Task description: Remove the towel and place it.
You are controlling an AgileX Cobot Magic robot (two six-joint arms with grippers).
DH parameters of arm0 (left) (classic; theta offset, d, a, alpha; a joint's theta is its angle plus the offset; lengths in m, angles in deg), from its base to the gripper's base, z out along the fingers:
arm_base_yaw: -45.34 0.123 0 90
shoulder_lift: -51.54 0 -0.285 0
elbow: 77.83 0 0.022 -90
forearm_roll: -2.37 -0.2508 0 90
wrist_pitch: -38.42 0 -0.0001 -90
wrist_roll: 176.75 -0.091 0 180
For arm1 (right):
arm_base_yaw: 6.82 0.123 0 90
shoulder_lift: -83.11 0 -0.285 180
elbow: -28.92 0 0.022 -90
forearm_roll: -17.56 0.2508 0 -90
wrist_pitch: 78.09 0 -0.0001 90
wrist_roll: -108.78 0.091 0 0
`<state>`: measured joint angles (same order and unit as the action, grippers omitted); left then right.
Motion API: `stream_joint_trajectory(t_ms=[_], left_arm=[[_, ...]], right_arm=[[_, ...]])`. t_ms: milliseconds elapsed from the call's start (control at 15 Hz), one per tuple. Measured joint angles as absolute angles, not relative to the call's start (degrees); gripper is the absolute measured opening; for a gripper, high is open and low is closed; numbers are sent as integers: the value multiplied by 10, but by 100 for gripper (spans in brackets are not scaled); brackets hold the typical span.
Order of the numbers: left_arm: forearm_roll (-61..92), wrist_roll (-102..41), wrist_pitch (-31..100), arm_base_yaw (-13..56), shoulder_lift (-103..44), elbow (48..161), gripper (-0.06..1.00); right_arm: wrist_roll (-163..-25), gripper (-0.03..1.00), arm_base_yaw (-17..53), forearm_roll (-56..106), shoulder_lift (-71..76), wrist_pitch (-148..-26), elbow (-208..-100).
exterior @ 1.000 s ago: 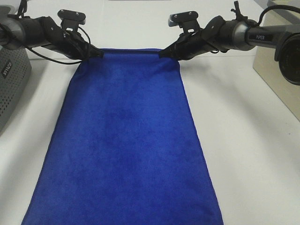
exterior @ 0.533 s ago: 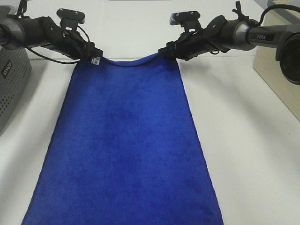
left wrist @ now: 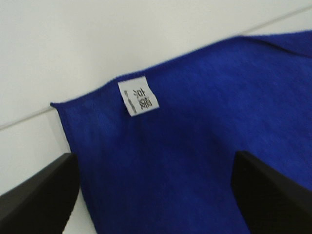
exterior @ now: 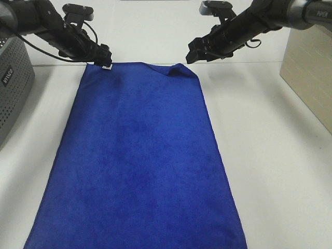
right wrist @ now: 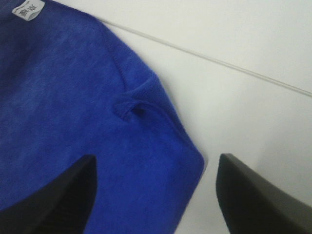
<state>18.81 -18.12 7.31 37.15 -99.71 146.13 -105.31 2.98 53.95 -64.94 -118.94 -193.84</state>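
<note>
Towel (exterior: 140,155) lies flat on the white table (exterior: 270,155), filling the centre of the overhead frame from the upper middle down past the bottom edge. Long sides run straight, surface mostly smooth: reads as laid out, not dropped in a heap

Left gripper (exterior: 104,58) sits at the upper left of the overhead frame, right at the towel's far left corner, beside the small white tag (exterior: 107,66). Wrist view: both fingers (left wrist: 39,195) stand wide apart with the tagged corner lying between them on the table, nothing pinched. Whether a fingertip touches the cloth: cannot tell

Right gripper (exterior: 196,52) is at the upper right of centre, just beyond the far right corner and apart from it. Its wrist view shows the fingers (right wrist: 53,195) spread wide, corner flat below, nothing held

Far right corner carries a small raised fold (exterior: 179,69), seen as a short crease in the right wrist view. Judgement: it looks like a pinch mark where the jaws held the cloth

Two grippers at two far corners makes sense for a wide cloth: holding both corners keeps the edge taut and square

Judgement: placing looks essentially done; what remains is clearing the arms without snagging the corners

Grey perforated box (exterior: 13,88) at left edge, beige box (exterior: 308,78) at right, both clear of the cloth
</note>
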Motion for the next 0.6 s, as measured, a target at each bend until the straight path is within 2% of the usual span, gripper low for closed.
stream_joint_trajectory(t_ms=[400,600], left_arm=[[119,-69,-259,371,-868,1462,80],[92,-28,-307,371,-806,1464,80]], right_arm=[[-903,83,30,432,-529,-1397,-1939],[-866,83,30,402,-467,-1467,-1939]])
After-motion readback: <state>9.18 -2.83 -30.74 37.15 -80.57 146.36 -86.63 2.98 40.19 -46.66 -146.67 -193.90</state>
